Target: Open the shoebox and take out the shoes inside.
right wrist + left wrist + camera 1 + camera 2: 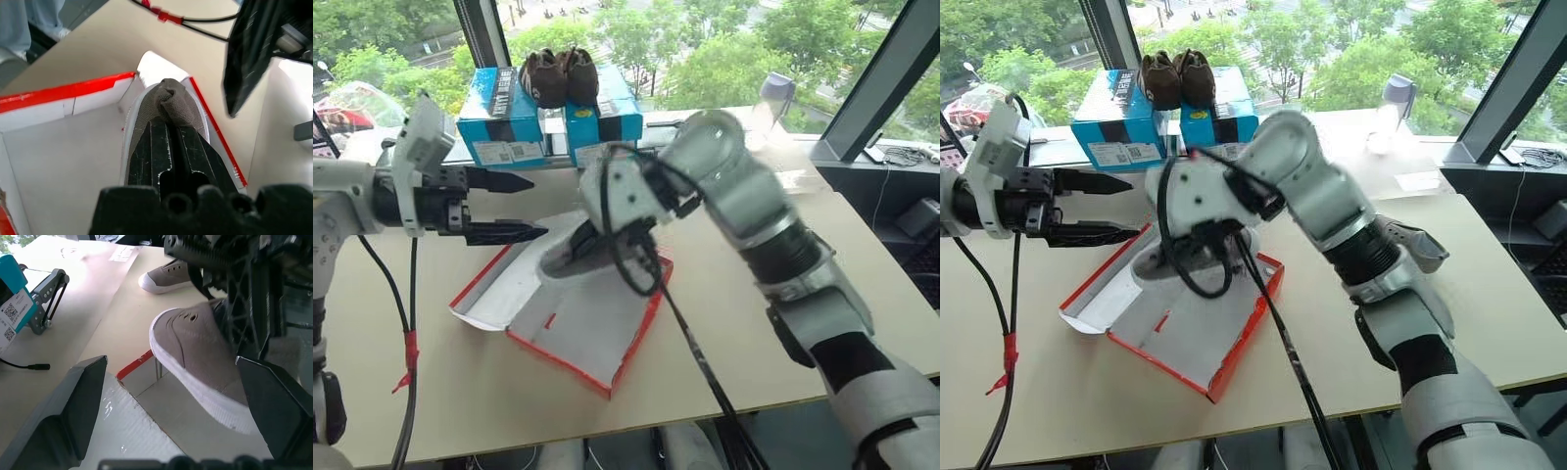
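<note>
Left wrist view gives me QR-code labels on a blue box (9, 308). My right gripper (166, 128) clamps a grey sneaker (198, 360) over the open red shoebox (631, 351); the left gripper (514, 208) is spread.

- Pale beige surface (460, 392), running back to a window.
- Open red shoebox (607, 367) lying near the middle, white inside showing, lid folded flat toward the left.
- Two blue boxes (509, 122) with white labels at the far edge, side by side.
- Grey sneaker (166, 276) with white sole resting on the bare surface, apart from the shoebox.
- Clear bottle (773, 103) with a grey cap standing at the far right.
- Small grey metal bracket (46, 303) near the blue boxes.
</note>
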`<state>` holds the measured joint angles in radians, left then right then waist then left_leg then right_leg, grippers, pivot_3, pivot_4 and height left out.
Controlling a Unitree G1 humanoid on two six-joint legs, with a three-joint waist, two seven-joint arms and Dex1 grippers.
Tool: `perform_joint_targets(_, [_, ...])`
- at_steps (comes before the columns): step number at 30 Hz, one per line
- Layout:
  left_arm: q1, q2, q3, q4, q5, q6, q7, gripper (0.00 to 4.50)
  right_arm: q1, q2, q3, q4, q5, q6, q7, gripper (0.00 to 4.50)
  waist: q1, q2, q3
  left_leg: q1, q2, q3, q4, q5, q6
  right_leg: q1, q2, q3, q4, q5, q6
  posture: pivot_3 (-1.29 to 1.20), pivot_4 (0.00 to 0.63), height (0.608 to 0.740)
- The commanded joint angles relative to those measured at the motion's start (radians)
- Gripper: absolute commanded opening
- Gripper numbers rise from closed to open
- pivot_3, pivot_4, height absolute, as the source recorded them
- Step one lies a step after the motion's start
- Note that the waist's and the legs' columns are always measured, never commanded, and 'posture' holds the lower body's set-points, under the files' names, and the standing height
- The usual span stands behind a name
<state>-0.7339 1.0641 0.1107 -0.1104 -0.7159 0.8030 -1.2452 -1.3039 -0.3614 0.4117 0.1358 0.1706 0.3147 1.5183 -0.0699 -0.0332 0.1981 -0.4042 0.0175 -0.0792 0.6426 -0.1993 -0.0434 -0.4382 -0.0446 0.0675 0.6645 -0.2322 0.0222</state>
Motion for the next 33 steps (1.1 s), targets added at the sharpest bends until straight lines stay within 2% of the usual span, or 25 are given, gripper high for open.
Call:
perform_joint_targets(1, [-0.035,-0.017,-0.003,0.008,0.014,-0.039,-0.014,4.50,-0.158,-0.035,-0.133,0.139,0.042,0.274,-0.101,0.05,-0.001,0.000,0.000,0.000,0.000,0.000,0.000,0.000,0.000,0.000,0.000,0.000,0.000,0.000,0.000,0.00,0.150,0.740])
perform_joint_targets(3, [-0.036,-0.027,-0.008,0.012,0.018,-0.045,-0.014,4.50,-0.257,-0.034,-0.201,0.279,0.042,0.428,-0.233,0.05,-0.003,0.000,0.000,0.000,0.000,0.000,0.000,0.000,0.000,-0.001,0.000,0.000,0.000,0.001,-0.001,0.00,0.150,0.740])
perform_joint_targets(6, [-0.032,-0.043,-0.010,0.011,0.021,-0.047,-0.015,4.50,-0.321,-0.099,-0.245,0.435,0.020,0.545,-0.349,0.05,0.008,0.002,0.001,0.000,-0.001,0.000,-0.001,0.000,0.000,-0.001,-0.001,0.000,0.000,0.002,-0.004,0.00,0.150,0.740])
perform_joint_targets(8, [-0.027,-0.050,-0.011,0.011,0.027,-0.050,-0.016,4.50,-0.324,-0.142,-0.254,0.504,-0.017,0.596,-0.437,0.05,0.019,0.001,0.000,-0.003,-0.001,0.000,-0.001,0.000,0.000,-0.001,-0.002,0.000,-0.002,0.002,-0.004,0.00,0.150,0.740])
perform_joint_targets(9, [-0.024,-0.053,-0.012,0.010,0.029,-0.051,-0.017,4.50,-0.322,-0.167,-0.219,0.530,-0.047,0.645,-0.447,0.05,0.021,0.000,0.000,-0.004,-0.002,0.000,-0.001,0.000,0.000,-0.001,-0.002,0.000,-0.003,0.002,-0.004,0.00,0.150,0.740])
perform_joint_targets(12, [-0.020,-0.062,-0.023,0.015,0.040,-0.062,-0.020,4.50,-0.278,-0.231,-0.169,0.546,-0.077,0.747,-0.443,0.05,0.020,0.000,0.000,-0.005,-0.002,0.000,-0.001,0.000,0.000,-0.002,-0.002,0.000,-0.006,0.003,-0.003,0.00,0.150,0.740])
perform_joint_targets(18, [-0.035,-0.079,-0.037,0.024,0.052,-0.067,-0.034,4.50,-0.095,-0.330,-0.147,0.385,-0.052,0.917,-0.447,0.05,0.005,0.002,0.001,-0.005,-0.002,0.000,-0.001,0.000,0.000,-0.003,-0.002,0.001,-0.003,0.003,-0.002,0.00,0.150,0.740])
perform_joint_targets(25, [-0.066,-0.086,-0.059,0.054,0.074,-0.085,-0.055,4.50,0.140,-0.378,-0.169,0.269,-0.066,0.873,-0.536,0.05,-0.006,0.002,0.001,-0.004,-0.002,0.000,-0.001,0.000,0.000,-0.003,-0.001,0.002,-0.002,0.002,-0.001,0.00,0.150,0.740])
perform_joint_targets(33, [-0.073,-0.074,-0.051,0.046,0.084,-0.077,-0.072,4.50,0.221,-0.370,-0.131,0.352,-0.122,0.682,-0.585,0.05,-0.005,0.002,0.001,-0.004,-0.002,0.001,0.000,0.000,0.000,-0.003,-0.001,0.002,-0.002,0.001,0.002,0.00,0.150,0.740])
